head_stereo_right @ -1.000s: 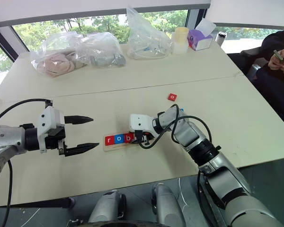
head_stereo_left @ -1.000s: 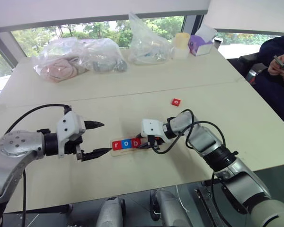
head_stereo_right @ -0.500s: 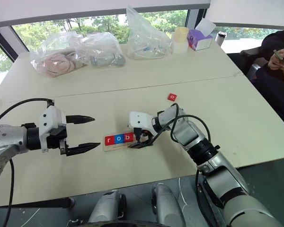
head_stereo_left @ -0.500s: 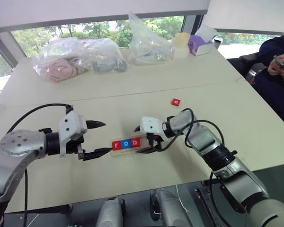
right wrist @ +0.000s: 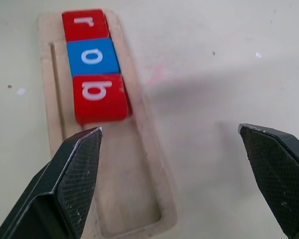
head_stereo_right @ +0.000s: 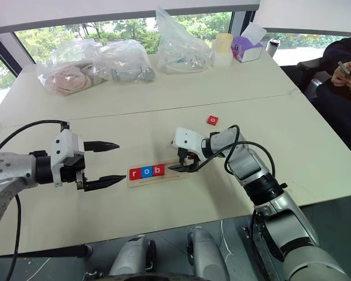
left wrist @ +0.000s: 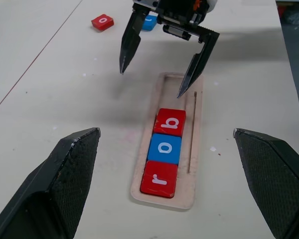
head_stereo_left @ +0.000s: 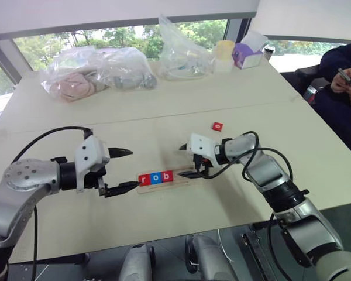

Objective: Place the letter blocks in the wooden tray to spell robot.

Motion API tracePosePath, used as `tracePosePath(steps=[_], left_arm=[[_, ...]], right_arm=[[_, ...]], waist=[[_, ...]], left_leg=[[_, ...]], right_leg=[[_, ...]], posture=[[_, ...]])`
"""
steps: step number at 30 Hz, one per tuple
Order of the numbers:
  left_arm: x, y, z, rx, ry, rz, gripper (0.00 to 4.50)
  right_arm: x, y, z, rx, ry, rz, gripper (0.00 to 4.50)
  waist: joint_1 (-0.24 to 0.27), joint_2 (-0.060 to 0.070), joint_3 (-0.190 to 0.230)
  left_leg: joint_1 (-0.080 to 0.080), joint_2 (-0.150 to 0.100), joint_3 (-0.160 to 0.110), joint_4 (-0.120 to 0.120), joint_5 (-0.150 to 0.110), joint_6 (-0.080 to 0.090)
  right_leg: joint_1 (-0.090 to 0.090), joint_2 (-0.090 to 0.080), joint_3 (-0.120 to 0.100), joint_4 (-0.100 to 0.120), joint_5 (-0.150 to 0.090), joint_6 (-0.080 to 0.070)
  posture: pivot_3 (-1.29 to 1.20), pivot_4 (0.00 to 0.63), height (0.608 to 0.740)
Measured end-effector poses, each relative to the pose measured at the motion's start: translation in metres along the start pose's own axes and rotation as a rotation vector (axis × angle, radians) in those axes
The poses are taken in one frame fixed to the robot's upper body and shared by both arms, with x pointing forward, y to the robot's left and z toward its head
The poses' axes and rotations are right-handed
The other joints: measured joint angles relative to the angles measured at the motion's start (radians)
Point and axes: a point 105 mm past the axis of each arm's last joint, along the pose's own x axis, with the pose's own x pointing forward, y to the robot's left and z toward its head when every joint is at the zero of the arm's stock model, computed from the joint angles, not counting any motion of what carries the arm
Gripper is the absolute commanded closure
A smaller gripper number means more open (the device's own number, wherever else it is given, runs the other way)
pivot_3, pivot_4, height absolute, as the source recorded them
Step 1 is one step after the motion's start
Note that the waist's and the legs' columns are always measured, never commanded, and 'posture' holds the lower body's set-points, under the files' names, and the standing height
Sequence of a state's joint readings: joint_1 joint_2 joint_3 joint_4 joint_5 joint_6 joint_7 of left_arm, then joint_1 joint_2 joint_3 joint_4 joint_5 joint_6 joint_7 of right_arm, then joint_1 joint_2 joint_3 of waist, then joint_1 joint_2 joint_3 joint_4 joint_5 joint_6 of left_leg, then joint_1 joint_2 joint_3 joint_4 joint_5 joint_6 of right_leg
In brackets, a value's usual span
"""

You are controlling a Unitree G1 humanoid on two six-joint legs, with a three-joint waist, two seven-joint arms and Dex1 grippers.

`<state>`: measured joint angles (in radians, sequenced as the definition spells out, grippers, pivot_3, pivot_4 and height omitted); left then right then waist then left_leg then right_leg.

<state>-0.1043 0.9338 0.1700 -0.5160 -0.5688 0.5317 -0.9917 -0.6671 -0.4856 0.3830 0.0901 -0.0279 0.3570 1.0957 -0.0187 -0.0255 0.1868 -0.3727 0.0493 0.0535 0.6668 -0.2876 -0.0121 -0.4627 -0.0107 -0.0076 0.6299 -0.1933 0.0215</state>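
The long light-wood tray (left wrist: 188, 149) holds red r, blue o and red b tiles (left wrist: 168, 122), leaving two slots empty. The right gripper (left wrist: 159, 62) hovers open-jawed and empty above them, apparently ready to fetch. The left gripper (head_stereo_left: 121, 171) waits open beside the tray.

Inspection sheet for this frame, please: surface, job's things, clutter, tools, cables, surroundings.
Surface: pale table.
Job's things: tray holds r, o, b; remaining slots empty. Red o tile and a blue tile loose on the table.
Clutter: plastic bags, cup, purple box at far edge.
Tools: left tool open, empty; right tool open over the tray.
Cables: black cables on both arms.
Surroundings: windows; seated person.
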Motion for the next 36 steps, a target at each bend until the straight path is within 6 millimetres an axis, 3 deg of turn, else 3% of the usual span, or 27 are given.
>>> tracePosePath(steps=[11,27,32,36], left_arm=[[0.000,0.002,0.002,0.009,-0.005,0.000,0.00],[0.000,0.001,0.002,0.004,-0.002,0.011,0.00],[0.001,-0.001,0.002,0.000,-0.005,0.001,0.00],[0.001,-0.004,-0.001,-0.023,0.002,-0.010,0.00]], right_arm=[[0.010,0.007,0.003,-0.063,0.001,-0.001,0.03],[0.015,0.000,0.002,-0.111,0.000,-0.043,0.03],[-0.013,-0.013,-0.004,-0.102,0.050,-0.078,0.03],[-0.047,-0.030,0.008,-0.021,0.001,-0.172,0.03]], waist=[[0.001,0.000,0.000],[0.001,0.000,0.000],[0.006,0.000,0.000],[0.004,0.000,0.000]], left_leg=[[0.000,0.000,0.000,0.000,0.000,0.000],[0.000,0.000,0.000,0.000,0.000,0.000],[-0.001,0.000,0.000,0.000,0.000,0.000],[0.000,0.000,0.000,0.000,0.000,0.000]], right_leg=[[0.000,0.000,0.000,0.000,0.000,0.000],[0.000,0.000,0.000,0.000,0.000,0.000],[0.000,0.000,0.000,-0.001,0.000,0.000],[0.000,0.000,0.000,-0.001,0.000,0.000]], posture=[[0.00,0.150,0.740],[0.00,0.150,0.740],[0.00,0.150,0.740],[0.00,0.150,0.740]])
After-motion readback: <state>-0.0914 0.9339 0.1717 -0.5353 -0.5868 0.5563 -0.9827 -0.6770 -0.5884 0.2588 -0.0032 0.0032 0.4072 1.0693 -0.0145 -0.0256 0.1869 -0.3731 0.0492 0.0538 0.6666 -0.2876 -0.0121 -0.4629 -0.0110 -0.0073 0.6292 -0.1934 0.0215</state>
